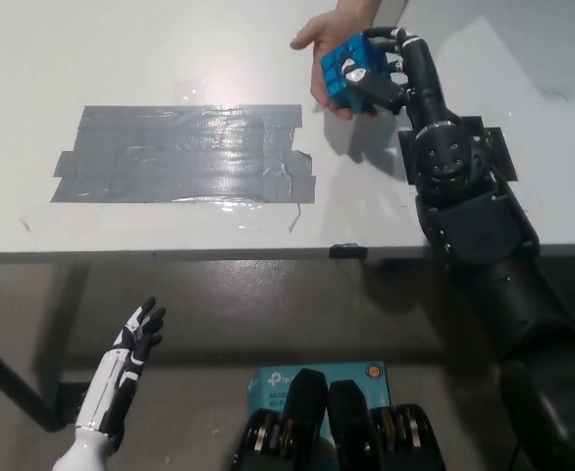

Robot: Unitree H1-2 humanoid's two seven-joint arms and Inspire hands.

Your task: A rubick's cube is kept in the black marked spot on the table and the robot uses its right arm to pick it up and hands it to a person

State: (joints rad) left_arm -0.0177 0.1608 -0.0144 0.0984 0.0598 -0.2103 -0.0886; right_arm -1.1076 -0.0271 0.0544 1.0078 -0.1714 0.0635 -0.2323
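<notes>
One blue cube (350,74), probably light, stiff and a little smooth, sits gripped by its flat sides in the black right hand (384,71) over a person's palm (319,39) at upper middle, while the white left hand (135,334) rests spread wide at lower left.

There was only one view. The camera sat up high on the robot's head and looked steeply down at the desk (170,59), its front edge and the floor (268,314) below, from fairly close.
</notes>
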